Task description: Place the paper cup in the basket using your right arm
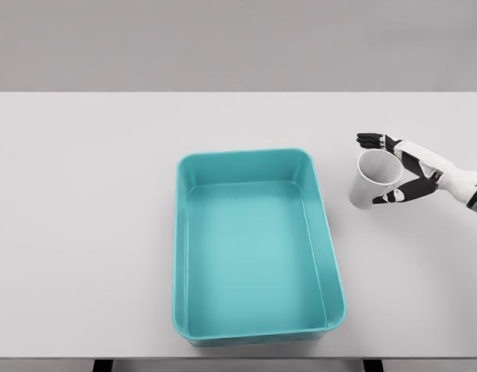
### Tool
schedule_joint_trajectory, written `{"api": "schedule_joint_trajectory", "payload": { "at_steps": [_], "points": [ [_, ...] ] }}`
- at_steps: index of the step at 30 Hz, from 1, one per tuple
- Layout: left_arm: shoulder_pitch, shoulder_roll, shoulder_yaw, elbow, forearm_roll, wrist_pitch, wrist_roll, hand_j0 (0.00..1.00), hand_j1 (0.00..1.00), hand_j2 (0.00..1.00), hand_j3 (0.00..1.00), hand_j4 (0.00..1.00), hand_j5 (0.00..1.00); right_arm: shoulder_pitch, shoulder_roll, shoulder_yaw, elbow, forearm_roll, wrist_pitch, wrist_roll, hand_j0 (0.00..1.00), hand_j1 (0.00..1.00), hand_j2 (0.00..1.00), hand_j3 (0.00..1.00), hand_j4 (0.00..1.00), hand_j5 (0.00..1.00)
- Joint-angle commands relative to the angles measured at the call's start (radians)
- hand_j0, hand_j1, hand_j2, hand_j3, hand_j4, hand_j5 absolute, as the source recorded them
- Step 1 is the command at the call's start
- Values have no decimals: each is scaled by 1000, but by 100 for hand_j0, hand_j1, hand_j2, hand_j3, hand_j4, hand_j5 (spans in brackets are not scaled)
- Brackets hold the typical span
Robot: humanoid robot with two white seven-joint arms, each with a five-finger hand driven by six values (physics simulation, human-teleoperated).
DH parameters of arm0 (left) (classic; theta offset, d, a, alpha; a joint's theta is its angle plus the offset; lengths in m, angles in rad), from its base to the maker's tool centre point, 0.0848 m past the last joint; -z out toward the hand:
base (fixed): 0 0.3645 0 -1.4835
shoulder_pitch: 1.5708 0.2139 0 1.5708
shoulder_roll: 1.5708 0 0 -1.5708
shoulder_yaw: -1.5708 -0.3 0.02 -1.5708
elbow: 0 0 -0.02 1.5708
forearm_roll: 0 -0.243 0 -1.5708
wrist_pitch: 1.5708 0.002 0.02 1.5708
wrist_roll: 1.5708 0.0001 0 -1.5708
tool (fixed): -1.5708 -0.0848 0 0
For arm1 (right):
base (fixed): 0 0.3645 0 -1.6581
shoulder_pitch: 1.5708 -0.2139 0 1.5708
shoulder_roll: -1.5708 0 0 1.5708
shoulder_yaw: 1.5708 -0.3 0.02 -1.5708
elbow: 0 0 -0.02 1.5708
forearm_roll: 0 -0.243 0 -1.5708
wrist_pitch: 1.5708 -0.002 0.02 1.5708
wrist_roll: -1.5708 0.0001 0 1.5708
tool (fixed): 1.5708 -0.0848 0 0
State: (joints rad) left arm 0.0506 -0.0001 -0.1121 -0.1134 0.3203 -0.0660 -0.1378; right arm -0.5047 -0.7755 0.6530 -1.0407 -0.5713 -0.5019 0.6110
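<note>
White laminate, matte and unmarked, covered the table (pixel 83 232), a broad rectangular top that ran nearly the full width of the head view. Behind its far edge stood a plain grey wall (pixel 222 39), flat and featureless. Along the bottom edge a thin dark strip showed under the tabletop's front lip.

Near the middle of the table sat the basket (pixel 256 163), really a shallow teal tub of smooth plastic, rectangular with rounded corners and a rolled rim. Its long axis ran away from the camera, and its inside looked a shade lighter than its walls.

To the right of the basket, apart from it, the paper cup (pixel 370 180) was off the tabletop's centre line and level with the tub's far end. It was white and tapered, and it was upright: the open mouth faced up, while the narrower base pointed down. The long axis therefore stood upright rather than on a slant. Whether the base touched the table could not be told.

The right hand (pixel 405 167), white with black finger joints, came in from the right edge and was open around the cup's rim end, dark fingers (pixel 370 140) above it and the thumb below.
</note>
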Motion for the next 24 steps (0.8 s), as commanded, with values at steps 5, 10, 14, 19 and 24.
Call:
{"api": "schedule_joint_trajectory", "payload": {
  "at_steps": [5,10,14,19,24],
  "points": [
    [0,0,0,0,0,0,0,100,100,100,100,100,100,0,2,1,-1,-7,5,0,91,91,91,91,91,91],
    [0,0,0,0,0,0,0,100,100,100,100,100,100,-2,2,-1,-1,-7,5,0,75,75,75,75,75,75],
    [0,0,0,0,0,0,0,100,100,100,100,100,100,-3,1,-21,-28,-10,-10,0,76,76,76,76,76,76],
    [0,0,0,0,0,0,0,100,100,100,100,100,100,-3,-2,-108,-90,-10,-75,0,78,78,78,78,78,78],
    [0,0,0,0,0,0,0,100,100,100,100,100,100,-3,-1,-124,-98,-10,-109,0,77,77,77,77,77,77]
  ]
}}
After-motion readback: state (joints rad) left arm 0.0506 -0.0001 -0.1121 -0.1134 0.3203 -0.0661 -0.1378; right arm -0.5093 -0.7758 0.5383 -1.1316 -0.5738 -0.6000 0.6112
